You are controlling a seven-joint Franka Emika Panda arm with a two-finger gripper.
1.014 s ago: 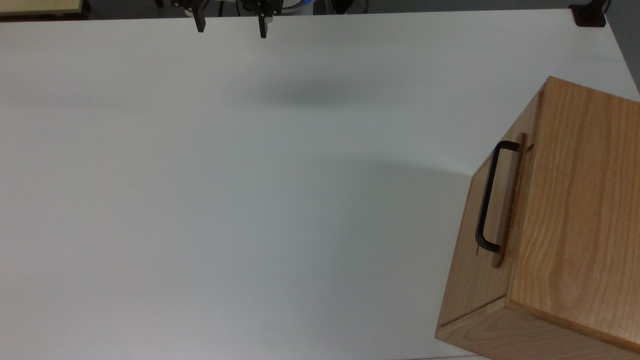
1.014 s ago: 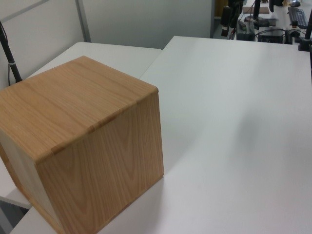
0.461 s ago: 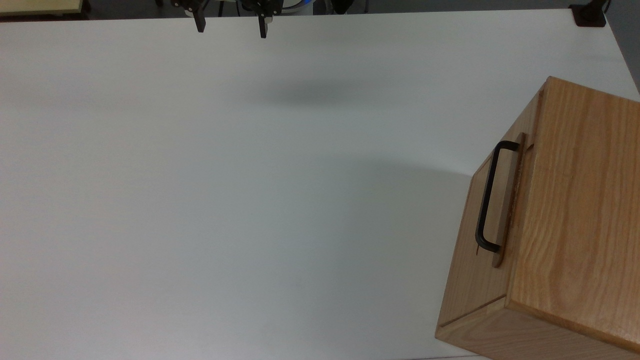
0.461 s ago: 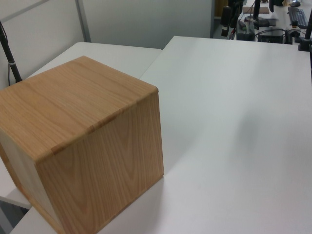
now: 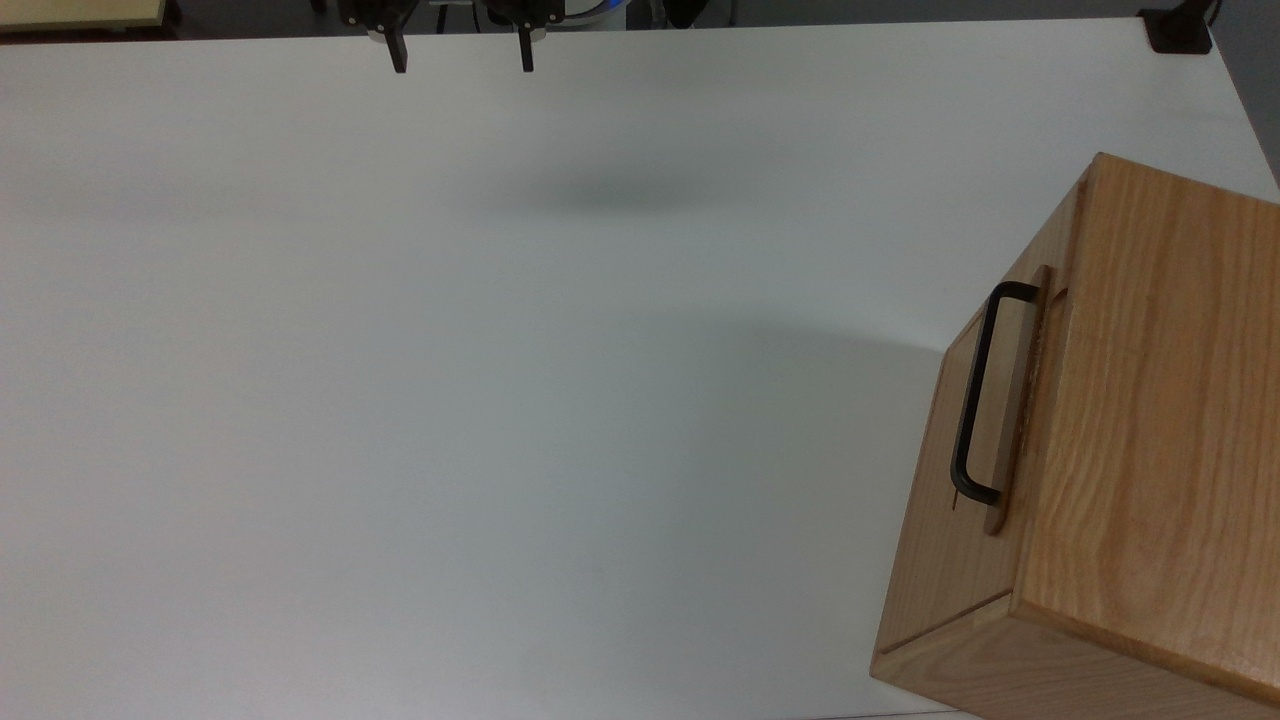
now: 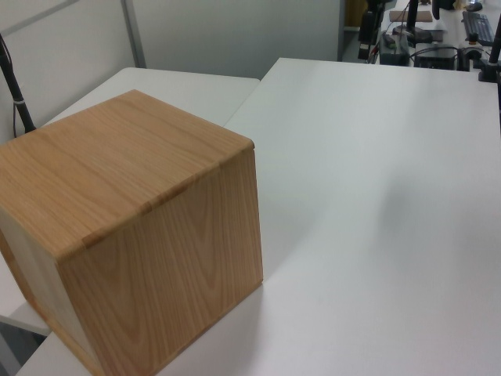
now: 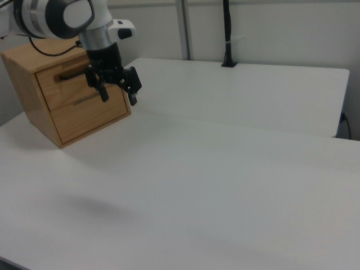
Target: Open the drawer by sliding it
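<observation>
Top view shows the tool (image 5: 462, 58) with fingers spread, hanging well apart from the drawer (image 5: 1010, 400), which sits shut in the oak cabinet (image 5: 1150, 420) on the bench (image 5: 500, 400). Its stiff black bar handle (image 5: 975, 395) looks the natural hold; I judge the rails should slide easily.

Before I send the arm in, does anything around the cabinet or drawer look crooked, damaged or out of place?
Nothing stands out. The drawer sits shut in the cabinet, its handle intact. The open gripper hangs far from it above the white table.
</observation>
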